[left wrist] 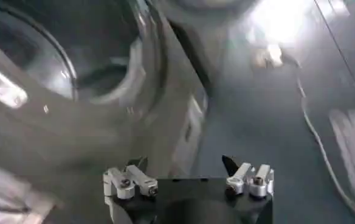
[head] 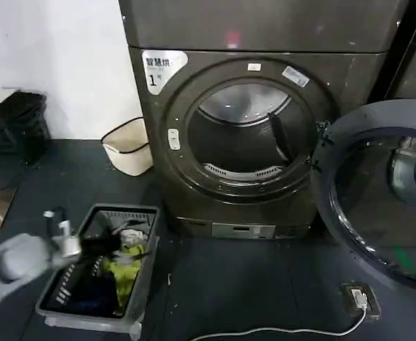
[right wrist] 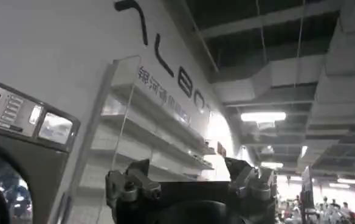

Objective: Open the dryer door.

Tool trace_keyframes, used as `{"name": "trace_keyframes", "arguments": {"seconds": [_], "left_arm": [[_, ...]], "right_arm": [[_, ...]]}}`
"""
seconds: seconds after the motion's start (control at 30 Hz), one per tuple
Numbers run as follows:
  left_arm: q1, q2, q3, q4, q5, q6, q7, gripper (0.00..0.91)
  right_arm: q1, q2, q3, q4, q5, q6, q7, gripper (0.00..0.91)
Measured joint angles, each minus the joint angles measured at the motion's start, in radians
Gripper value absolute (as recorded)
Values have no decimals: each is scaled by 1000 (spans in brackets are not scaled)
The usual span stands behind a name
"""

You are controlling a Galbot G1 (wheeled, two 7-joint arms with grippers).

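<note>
— Where does the dryer door (head: 382,195) stand?

— Swung wide, hinged at about three o'clock of the drum opening (head: 245,131), its dark inner face and tinted glass turned toward the room. It hangs well clear of the dryer (head: 265,106), out at the right of the head view, lower edge near the floor. The drum shows straight through the round opening, with the white "1" sticker (head: 158,69) at about ten o'clock of it.

— So the job looks finished?

— By the look of it, yes. The door is fully off its seat and nothing holds it. What remains, if anything, is for the arms to get clear; that is a judgement, not something shown.

— And the pincers?

— The left pincer (left wrist: 188,181) points at the dryer's lower front and the dark floor, its two fingers spread well apart with nothing between them. In the head view the left arm (head: 23,259) sits low at about eight o'clock, reaching in over the left side of a grey laundry basket (head: 145,273). The right pincer (right wrist: 189,182) is aimed up past a second machine's control panel (right wrist: 25,119) toward wall shelves and ceiling lights; its fingers also stand apart and empty.

— Anything else around?

— A cream bin (head: 128,145) against the wall at nine o'clock of the dryer, clothes in the basket, and a white cable (head: 279,331) running across the floor to a small box (head: 359,298) under the open door.
</note>
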Motion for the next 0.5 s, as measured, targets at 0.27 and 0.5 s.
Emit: {"name": "trace_keyframes", "arguments": {"seconds": [0.27, 0.5], "left_arm": [[61, 94, -67, 68, 109, 89, 47, 907], [69, 113, -73, 125, 177, 123, 98, 907]], "right_arm": [[11, 0, -16, 1, 1, 0, -1, 907], [9, 0, -19, 3, 2, -1, -4, 907]]}}
